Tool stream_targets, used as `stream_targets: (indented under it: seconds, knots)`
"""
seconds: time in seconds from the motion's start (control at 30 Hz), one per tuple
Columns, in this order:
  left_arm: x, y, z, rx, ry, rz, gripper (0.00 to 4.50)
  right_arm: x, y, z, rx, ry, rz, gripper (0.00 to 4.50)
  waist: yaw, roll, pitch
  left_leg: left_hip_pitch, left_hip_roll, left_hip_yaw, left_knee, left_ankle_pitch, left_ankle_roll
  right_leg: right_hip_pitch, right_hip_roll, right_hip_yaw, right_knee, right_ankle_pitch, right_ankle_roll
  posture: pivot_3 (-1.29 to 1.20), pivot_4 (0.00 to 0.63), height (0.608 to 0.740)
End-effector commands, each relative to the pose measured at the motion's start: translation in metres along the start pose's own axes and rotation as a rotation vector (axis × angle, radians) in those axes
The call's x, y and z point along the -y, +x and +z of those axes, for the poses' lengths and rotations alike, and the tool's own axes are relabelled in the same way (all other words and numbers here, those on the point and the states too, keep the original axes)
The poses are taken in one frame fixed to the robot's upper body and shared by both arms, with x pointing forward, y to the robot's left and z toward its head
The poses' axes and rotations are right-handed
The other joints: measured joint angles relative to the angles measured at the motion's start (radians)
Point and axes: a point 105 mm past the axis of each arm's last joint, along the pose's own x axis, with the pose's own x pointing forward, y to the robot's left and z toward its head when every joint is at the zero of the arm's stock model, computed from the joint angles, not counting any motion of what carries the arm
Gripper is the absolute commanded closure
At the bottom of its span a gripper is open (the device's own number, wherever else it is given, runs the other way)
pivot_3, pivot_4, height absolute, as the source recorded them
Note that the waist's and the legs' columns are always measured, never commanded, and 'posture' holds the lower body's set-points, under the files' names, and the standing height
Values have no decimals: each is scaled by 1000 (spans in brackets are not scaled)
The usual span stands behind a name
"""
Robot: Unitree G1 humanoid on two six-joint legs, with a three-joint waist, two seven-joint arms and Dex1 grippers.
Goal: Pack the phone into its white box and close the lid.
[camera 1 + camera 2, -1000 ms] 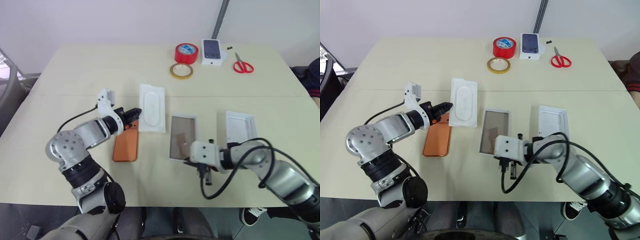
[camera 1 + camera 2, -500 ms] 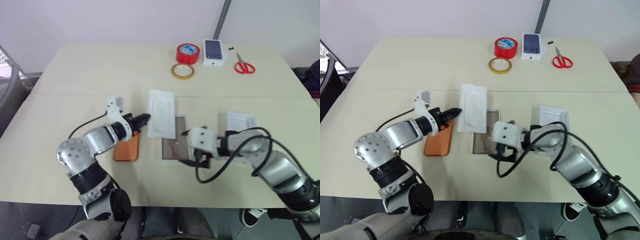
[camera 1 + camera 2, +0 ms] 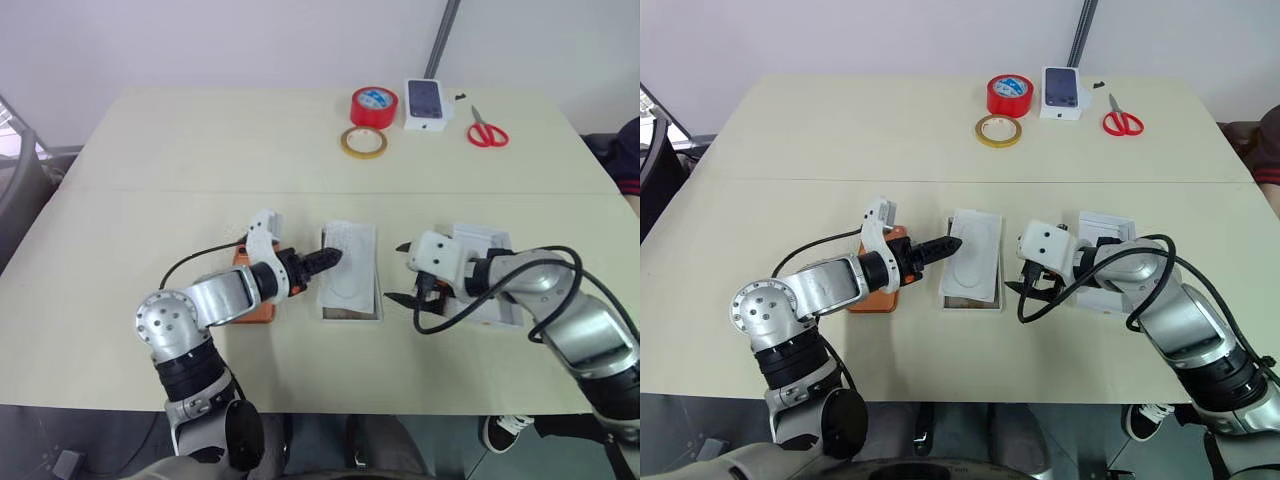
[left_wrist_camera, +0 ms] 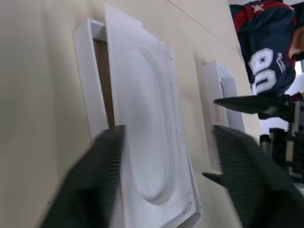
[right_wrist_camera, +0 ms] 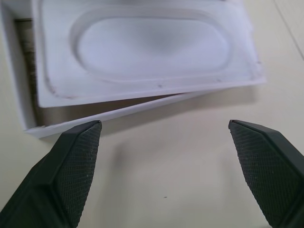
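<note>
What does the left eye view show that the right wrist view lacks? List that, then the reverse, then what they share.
Left eye view adds: the phone partly under the left arm, the left gripper, the lid, two tape rolls, scissors and a small printed box.

Right wrist view adds: a closer look at the brownish floor of the white box, seen in the gap beside the moulded insert, which lies askew across the box's rim rather than seated.

Shared: insert on box, the box's brownish floor, the open right gripper, the table.
</note>
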Motion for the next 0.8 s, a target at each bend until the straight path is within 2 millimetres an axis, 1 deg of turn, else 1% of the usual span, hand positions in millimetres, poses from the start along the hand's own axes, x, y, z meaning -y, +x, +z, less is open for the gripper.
stream_targets:
  seconds: [0.03,0.07,0.1,0.17,0.2,0.23,0.27,0.33,0.4,0.47,0.57,0.67,0.7,0.8]
  knots:
    - [0,-14,19,54,52,-10,725,12,-4,19,71,0,-48,1223,-2,0,0,0,0,0,0,0,0,0,0,0,0,0,0,0,150,740]
    - [-3,-18,25,74,64,-1,725,13,-2,21,80,4,-54,1874,-3,0,0,0,0,0,0,0,0,0,0,0,0,0,0,0,150,740]
    - [-5,-23,31,90,89,15,725,14,2,22,85,10,-61,2320,-3,0,0,0,1,0,0,0,0,0,1,0,0,0,0,0,150,740]
    - [-13,-34,42,114,186,73,725,16,11,26,98,25,-76,3378,-4,0,0,0,1,0,-1,0,-1,0,1,0,0,0,0,0,150,740]
    - [-16,-39,46,125,244,99,725,16,16,28,103,29,-79,3836,-4,0,0,0,1,0,-1,0,-1,0,1,0,0,0,0,0,150,740]
    - [-18,-44,49,138,308,113,725,15,23,30,105,30,-82,4421,-5,0,0,0,0,0,-1,0,-1,-1,1,0,0,0,0,0,150,740]
    - [-20,-49,51,143,372,112,725,15,31,31,99,27,-90,4468,-5,1,0,0,0,0,-1,1,-1,-1,1,0,0,0,0,0,150,740]
    - [-23,-56,45,120,531,100,725,15,44,32,72,1,-103,4468,-6,1,0,1,0,1,-2,1,-2,-1,0,0,0,0,0,0,150,740]
    - [-26,-63,32,67,708,68,725,9,52,35,60,-21,-74,4468,-6,2,0,1,0,1,-3,1,-2,-2,0,1,-1,0,-1,0,150,740]
    - [-29,-69,20,21,827,21,725,-2,56,36,52,-62,-11,4468,0,2,0,1,-1,1,-5,2,-3,-2,-1,1,-1,0,-1,0,150,740]
    - [-32,-78,10,-6,894,-42,725,-20,56,34,37,-111,85,4468,1,2,0,0,-1,1,-5,1,-3,-2,-2,1,-2,0,-1,0,150,740]
    - [-34,-84,7,-15,923,-77,725,-38,50,34,42,-128,190,4468,-1,2,0,0,-1,1,-6,0,0,-2,-3,0,-2,0,-1,0,150,740]
    - [-35,-86,5,-21,934,-85,725,-44,48,34,43,-135,225,4468,-2,2,0,0,-1,1,-6,-3,5,-2,-3,0,-2,0,-1,0,150,740]
    - [-37,-87,2,-29,948,-95,725,-59,40,32,34,-140,306,4468,-4,2,0,0,0,1,-6,-3,6,-2,-3,0,-2,0,-1,0,150,740]
